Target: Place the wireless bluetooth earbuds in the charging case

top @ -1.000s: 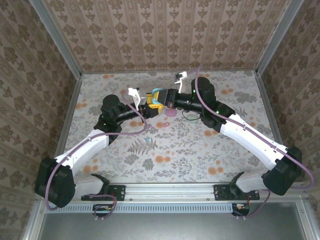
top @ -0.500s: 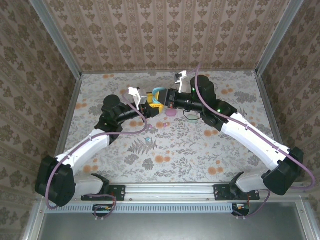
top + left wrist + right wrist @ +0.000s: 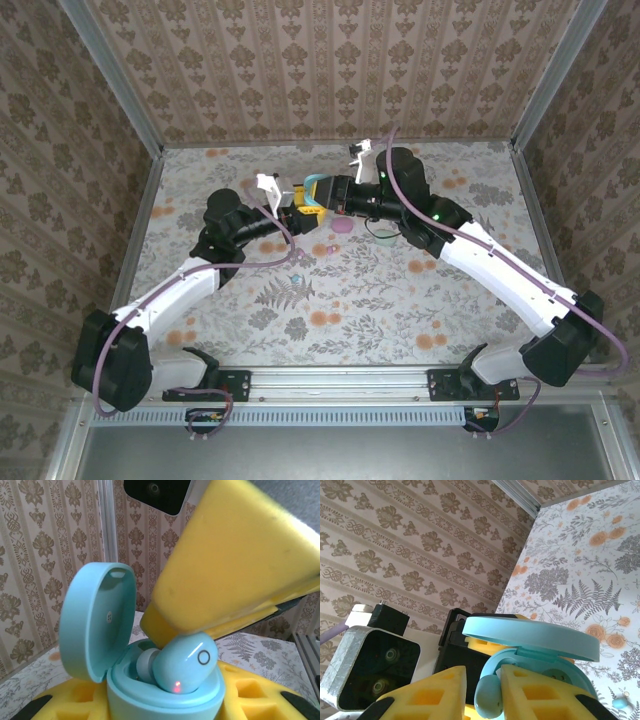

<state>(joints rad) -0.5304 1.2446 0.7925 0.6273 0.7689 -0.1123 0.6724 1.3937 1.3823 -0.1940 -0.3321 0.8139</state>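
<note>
Sitting tilted and only partly down in its well, the mint earbud (image 3: 186, 669) rested in the open charging case (image 3: 100, 630), which was held up off the table (image 3: 330, 290) between the two arms. Its stem end pointed into the cavity and its rounded back, with a red light showing, stood above the rim.

The likeliest trouble, as I judged it, was a crooked seating. Pressed down at that angle, the bud could jam on the rim or pop sideways out of the well and fall to the table. A hard push might also twist the case in its holder or knock the raised lid (image 3: 532, 639) shut on the bud.

The right gripper (image 3: 328, 193) had its yellow fingers (image 3: 540, 695) parted a little wider than the earbud, no longer pinching it, one pad lying over the bud's top. The left gripper (image 3: 300, 207) had its own fingers (image 3: 250, 696) closed around the base of the case, holding it upright with the lid hinged away from the incoming bud.
</note>
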